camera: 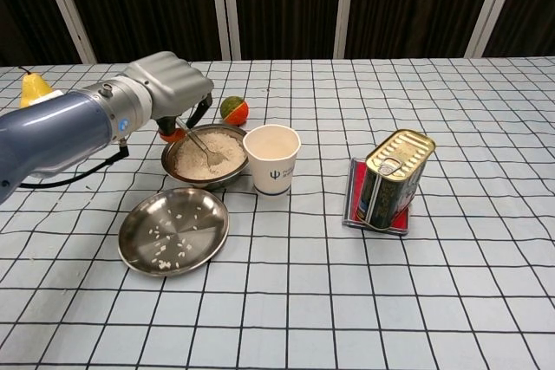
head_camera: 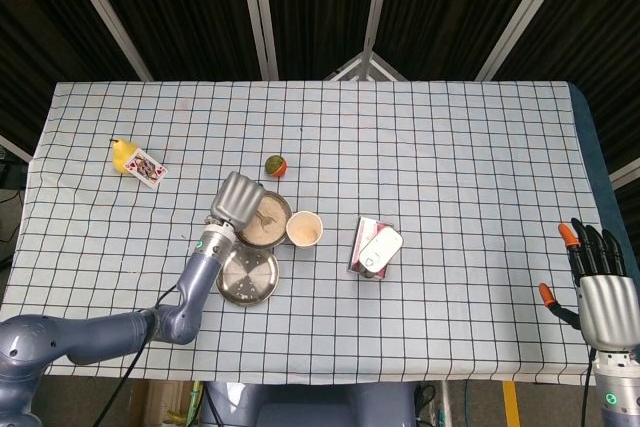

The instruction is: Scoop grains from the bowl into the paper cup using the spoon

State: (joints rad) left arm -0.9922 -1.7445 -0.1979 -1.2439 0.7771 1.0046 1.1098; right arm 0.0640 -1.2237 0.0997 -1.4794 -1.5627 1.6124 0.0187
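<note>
1. A thin metal spoon (camera: 201, 145) slants down from the left hand (camera: 169, 88) into a round steel bowl of pale grains (camera: 204, 155); its head lies in the grains near the middle of the bowl, and its handle rises up and to the left into the hand.
2. The left hand's fingers (camera: 197, 114) curl closed around the upper end of the handle, so the hand holds the spoon; the hand sits above the bowl's left rim, with the spoon head below and to the right of the fingers.
3. In the head view the left hand (head_camera: 236, 201) covers the left edge of the bowl (head_camera: 268, 227), and the spoon (head_camera: 264, 217) shows as a short line across the grains.
4. A white paper cup (camera: 271, 158) with a small dark logo stands upright just to the right of the bowl, touching or nearly touching its rim; I cannot tell what it holds.
5. A shallow round steel plate (camera: 173, 230) lies in front of the bowl, with a few scattered grains on it.
6. A small orange-and-green ball (camera: 233, 109) rests behind the bowl.
7. A gold rectangular tin can (camera: 392, 178) stands on a red flat card to the right of the cup.
8. A yellow pear (head_camera: 121, 153) and a playing card (head_camera: 147, 168) lie together far to the left.
9. The right hand (head_camera: 600, 292) is at the table's right edge, well apart from everything, its dark fingers spread and holding nothing.
</note>
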